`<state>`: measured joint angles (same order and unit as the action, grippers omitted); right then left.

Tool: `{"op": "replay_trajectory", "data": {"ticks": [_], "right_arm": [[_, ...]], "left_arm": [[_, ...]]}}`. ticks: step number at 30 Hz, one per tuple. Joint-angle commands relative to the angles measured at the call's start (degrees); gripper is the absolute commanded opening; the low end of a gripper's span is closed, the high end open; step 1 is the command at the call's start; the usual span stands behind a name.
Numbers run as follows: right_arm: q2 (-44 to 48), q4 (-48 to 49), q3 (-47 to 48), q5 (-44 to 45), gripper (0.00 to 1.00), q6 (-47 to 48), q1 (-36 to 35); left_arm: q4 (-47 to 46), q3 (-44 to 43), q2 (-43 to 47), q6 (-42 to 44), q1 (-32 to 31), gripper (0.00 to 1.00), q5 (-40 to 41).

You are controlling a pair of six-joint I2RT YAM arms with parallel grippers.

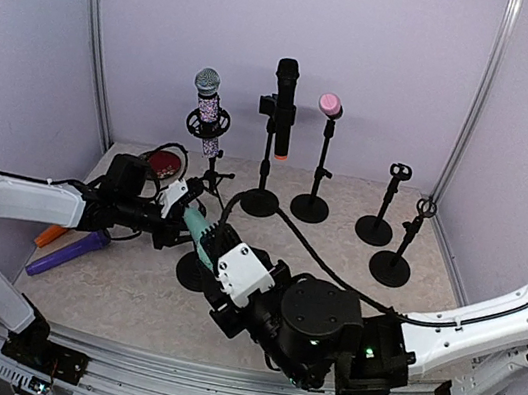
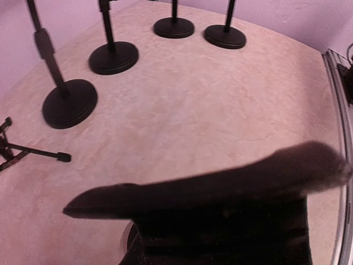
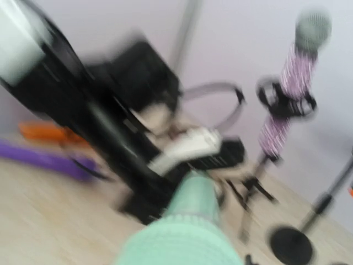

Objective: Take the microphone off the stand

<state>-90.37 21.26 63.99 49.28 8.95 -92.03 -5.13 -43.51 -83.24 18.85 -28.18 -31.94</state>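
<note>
A teal microphone (image 1: 201, 233) lies tilted above the black round base of its stand (image 1: 193, 273), left of the table's middle. My right gripper (image 1: 225, 258) is shut on the microphone's near end; in the right wrist view the teal body (image 3: 187, 221) fills the foreground and runs away from the camera, blurred. My left gripper (image 1: 179, 207) is shut on the stand at the microphone's far end, and shows as a white and black shape (image 3: 193, 144) there. A dark blurred shape (image 2: 209, 190) crosses the left wrist view, hiding my own fingertips, with the base's edge (image 2: 130, 238) under it.
At the back stand a sparkly purple microphone (image 1: 210, 107) on a tripod, a black microphone (image 1: 282, 99) and a pink-headed one (image 1: 331, 105). Two bare stands (image 1: 385, 203) (image 1: 402, 249) are at the right. Purple (image 1: 67, 254) and orange (image 1: 50, 235) microphones and a red (image 1: 161, 162) disc lie at the left.
</note>
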Motion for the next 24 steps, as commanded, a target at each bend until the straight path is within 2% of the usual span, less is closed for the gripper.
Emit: {"op": "replay_trajectory", "data": {"ticks": [1,4,5,8,9,12,17,21,24], "right_arm": [[6.29,9.26,1.58,0.34,0.00,0.54,-4.32],[6.80,8.90,1.74,0.89,0.00,1.05,-4.71],[6.94,8.76,1.78,1.09,0.00,1.07,-4.74],[6.97,8.17,1.60,2.24,0.00,1.11,-4.73],[6.88,7.99,1.46,2.51,0.00,0.96,-4.62],[6.85,4.11,1.80,1.37,0.00,-3.25,-3.29],[5.44,-4.07,5.29,-7.51,0.00,-13.00,2.75],[1.51,-5.07,9.91,-16.52,0.00,-14.61,5.40],[-2.17,-6.90,14.39,-22.34,0.00,-16.40,7.37]], "left_arm": [[3.15,-0.51,-2.92,1.06,3.22,0.00,15.20],[4.12,-0.89,-2.01,1.96,2.80,0.11,13.88],[5.27,-1.34,-1.23,2.33,2.71,0.28,13.27],[8.99,-1.93,2.92,4.14,2.81,0.90,12.82],[10.32,-1.68,5.37,5.40,3.05,0.98,12.82],[16.89,-1.82,13.19,9.92,6.02,0.99,10.30],[33.39,-4.70,23.96,19.76,13.71,0.99,6.31],[44.03,-8.48,32.28,29.50,14.19,0.99,7.65],[48.40,-13.14,36.23,32.39,13.94,0.99,5.43]]}}
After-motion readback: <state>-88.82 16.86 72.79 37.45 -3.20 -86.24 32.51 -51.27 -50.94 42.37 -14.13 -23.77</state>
